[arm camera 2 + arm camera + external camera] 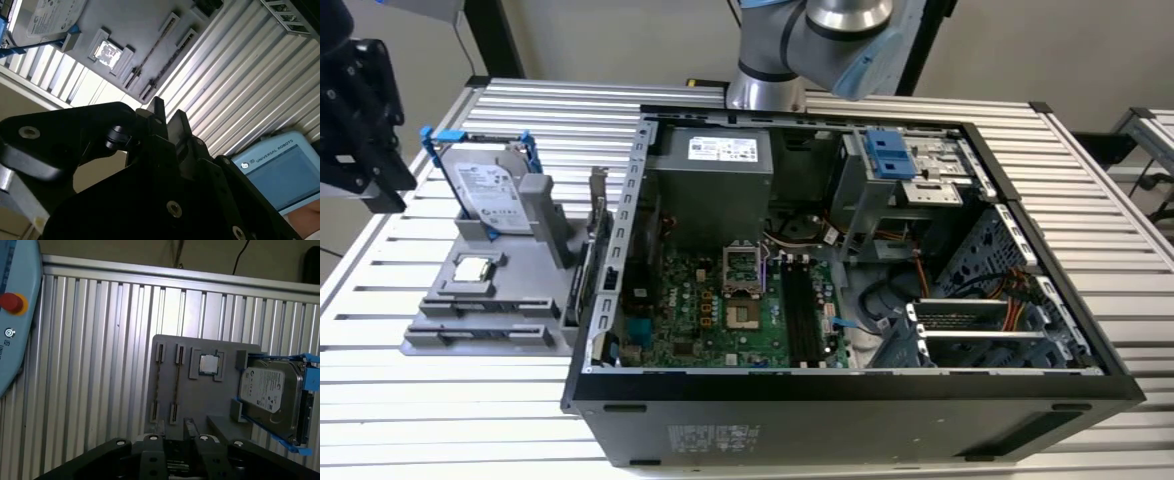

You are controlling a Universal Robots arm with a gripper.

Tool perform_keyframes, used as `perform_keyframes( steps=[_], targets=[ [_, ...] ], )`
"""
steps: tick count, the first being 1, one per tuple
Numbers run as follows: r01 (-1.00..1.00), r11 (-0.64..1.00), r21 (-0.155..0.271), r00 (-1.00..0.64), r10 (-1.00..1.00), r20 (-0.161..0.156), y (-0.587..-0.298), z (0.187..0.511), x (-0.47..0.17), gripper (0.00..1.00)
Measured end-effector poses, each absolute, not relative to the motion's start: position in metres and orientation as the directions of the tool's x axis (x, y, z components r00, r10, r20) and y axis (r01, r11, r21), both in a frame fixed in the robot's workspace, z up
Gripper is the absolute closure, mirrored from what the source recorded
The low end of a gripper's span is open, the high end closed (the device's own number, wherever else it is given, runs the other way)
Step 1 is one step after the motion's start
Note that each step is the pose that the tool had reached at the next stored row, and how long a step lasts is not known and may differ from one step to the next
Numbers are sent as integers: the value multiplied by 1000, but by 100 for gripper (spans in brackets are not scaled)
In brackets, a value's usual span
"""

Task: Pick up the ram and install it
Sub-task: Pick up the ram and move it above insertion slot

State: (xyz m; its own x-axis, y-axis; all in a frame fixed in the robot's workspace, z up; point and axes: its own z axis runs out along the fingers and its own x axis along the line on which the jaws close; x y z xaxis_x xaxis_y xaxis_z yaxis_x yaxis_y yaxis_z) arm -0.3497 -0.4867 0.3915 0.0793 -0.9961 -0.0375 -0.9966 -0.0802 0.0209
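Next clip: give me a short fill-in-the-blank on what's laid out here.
1. The silver hard drive stands in a ___ frame.
2. The small square silver processor chip lies on the ___ slotted holder plate.
3. The open black computer case stands to the exterior view's ___ of that plate.
Missing words: blue; grey; right.

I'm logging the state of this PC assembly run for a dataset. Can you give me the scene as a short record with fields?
gripper: facing the gray fixture, apart from it
ram: thin stick on edge in the fixture, not yet picked up
processor chip: in its fixture pocket
hard drive: blue frame, propped on the fixture
computer case: open, beside the fixture
memory slots: look empty
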Motion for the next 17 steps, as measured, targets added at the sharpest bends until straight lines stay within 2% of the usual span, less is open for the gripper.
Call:
perform_keyframes(
  steps=[17],
  targets=[
    [-1000,-17,21,16,-999,-37,-486,384,-350,0]
  ],
)
